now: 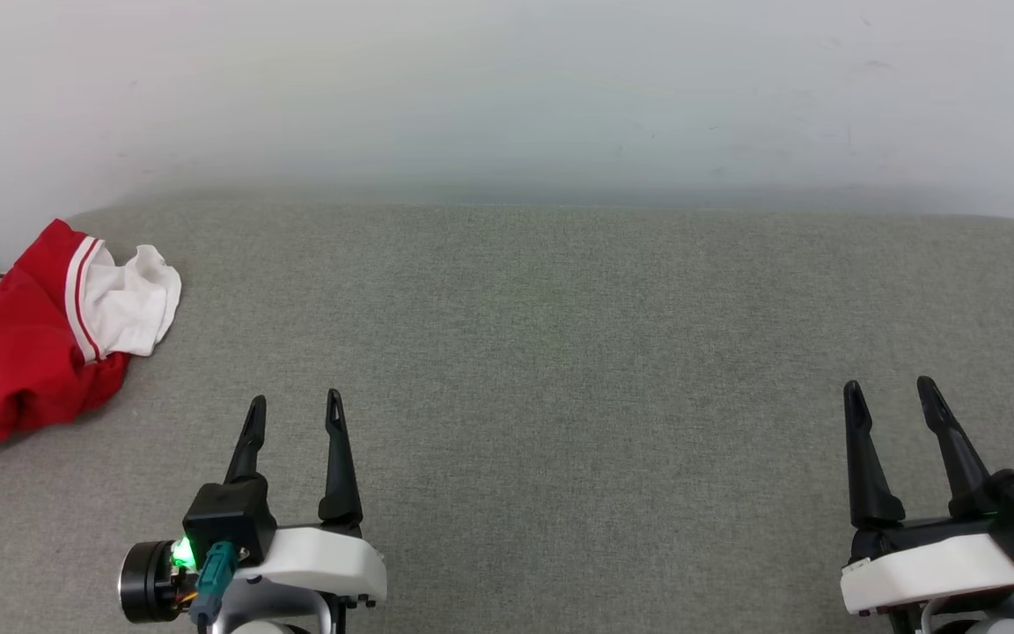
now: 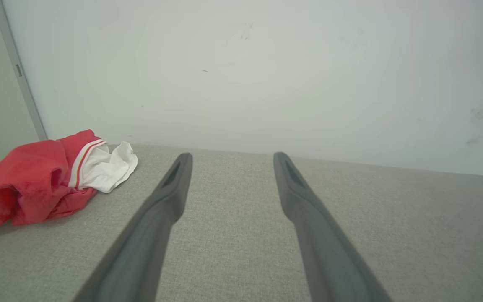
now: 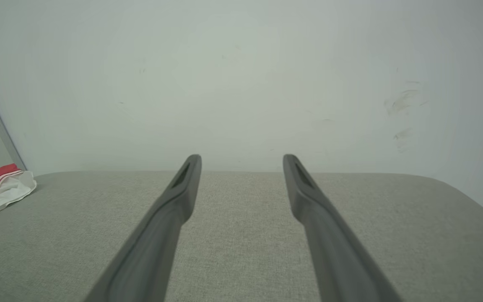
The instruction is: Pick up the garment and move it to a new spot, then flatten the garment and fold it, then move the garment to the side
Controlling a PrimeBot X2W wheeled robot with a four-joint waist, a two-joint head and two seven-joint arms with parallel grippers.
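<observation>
My left gripper [image 1: 294, 403] and right gripper [image 1: 890, 387] hang spread and empty, while the crumpled red T-shirt [image 1: 18, 348] at the grey cushion's [image 1: 560, 352] far-left edge risks a one-layer pinch.

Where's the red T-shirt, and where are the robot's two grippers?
red T-shirt [image 1: 14, 352], head view, red body fabric.
left gripper [image 1: 296, 398], head view, midway between fingertips.
right gripper [image 1: 887, 384], head view, midway between fingertips.
</observation>
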